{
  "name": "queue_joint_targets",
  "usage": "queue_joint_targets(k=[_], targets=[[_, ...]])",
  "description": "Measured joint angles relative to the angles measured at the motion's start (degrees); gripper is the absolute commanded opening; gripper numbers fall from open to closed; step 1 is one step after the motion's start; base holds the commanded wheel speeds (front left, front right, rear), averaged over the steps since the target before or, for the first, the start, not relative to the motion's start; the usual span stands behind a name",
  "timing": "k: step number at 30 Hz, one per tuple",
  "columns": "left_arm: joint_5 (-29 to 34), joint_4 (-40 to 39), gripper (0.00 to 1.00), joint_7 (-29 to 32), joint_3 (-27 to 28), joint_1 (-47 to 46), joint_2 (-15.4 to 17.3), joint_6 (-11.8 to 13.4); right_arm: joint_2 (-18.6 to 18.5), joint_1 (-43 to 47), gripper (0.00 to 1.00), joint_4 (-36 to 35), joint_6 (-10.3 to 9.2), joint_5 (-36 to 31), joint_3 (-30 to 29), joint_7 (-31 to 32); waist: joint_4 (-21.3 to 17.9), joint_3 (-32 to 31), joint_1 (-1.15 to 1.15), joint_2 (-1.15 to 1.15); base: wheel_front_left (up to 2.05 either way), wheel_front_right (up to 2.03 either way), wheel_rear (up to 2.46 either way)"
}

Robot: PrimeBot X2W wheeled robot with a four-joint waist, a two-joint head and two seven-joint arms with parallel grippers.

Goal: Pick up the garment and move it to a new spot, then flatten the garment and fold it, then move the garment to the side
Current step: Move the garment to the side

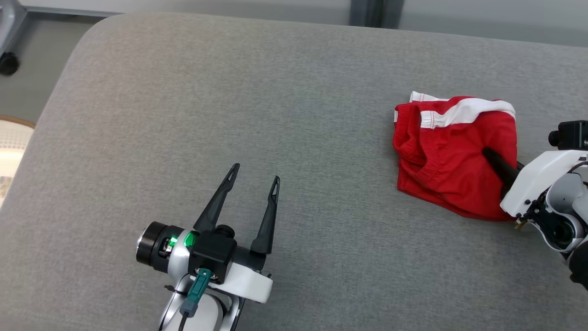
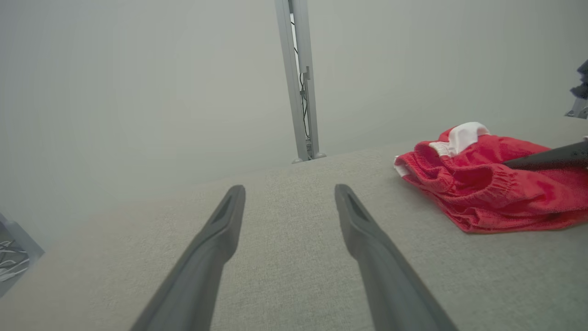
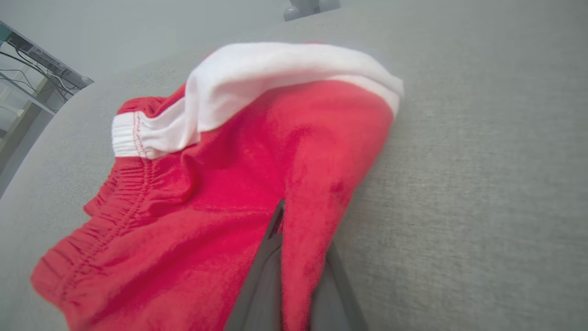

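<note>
The garment (image 1: 452, 156) is a crumpled pair of red shorts with a white band, lying on the right side of the grey cushion (image 1: 257, 105). My right gripper (image 1: 488, 154) reaches in from the right edge and is shut on a fold of the red cloth. In the right wrist view a ridge of the garment (image 3: 257, 165) is pinched between the two dark fingers (image 3: 257, 280). My left gripper (image 1: 255, 177) hovers open over bare cushion at the lower left, well apart from the garment (image 2: 487, 184). Its two fingers (image 2: 216, 239) hold nothing.
The cushion's rounded back-left corner (image 1: 92, 32) drops to a grey floor. A black caster (image 1: 9, 62) and a pale round object (image 1: 11, 147) sit past the left edge. A metal post (image 2: 298, 82) stands behind the cushion.
</note>
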Motion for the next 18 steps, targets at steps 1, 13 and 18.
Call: queue_joint_targets(k=[1, 13, 18], targets=[[0.0, 0.3, 1.0, 0.0, -0.1, 0.0, 0.0, -0.3, -0.3, -0.3, 0.0, -0.1, 0.0, -0.3, 0.7, -0.3, -0.5, -0.1, 0.0, 0.0, 0.0, 0.0, 0.0], [0.8, 1.1, 1.0, 0.0, -2.6, -1.1, 0.0, -2.0, -4.8, -5.1, 0.0, -2.6, 0.0, -2.3, 8.4, -2.0, -10.3, 0.0, 0.0, 0.0, 0.0, 0.0, 0.0], [1.1, 1.1, 1.0, 0.0, -4.2, -3.7, 0.0, -2.3, -7.7, -7.6, 0.0, -4.2, 0.0, -2.6, 10.3, -3.0, -14.8, 1.9, 0.0, 0.0, 0.0, 0.0, 0.0]])
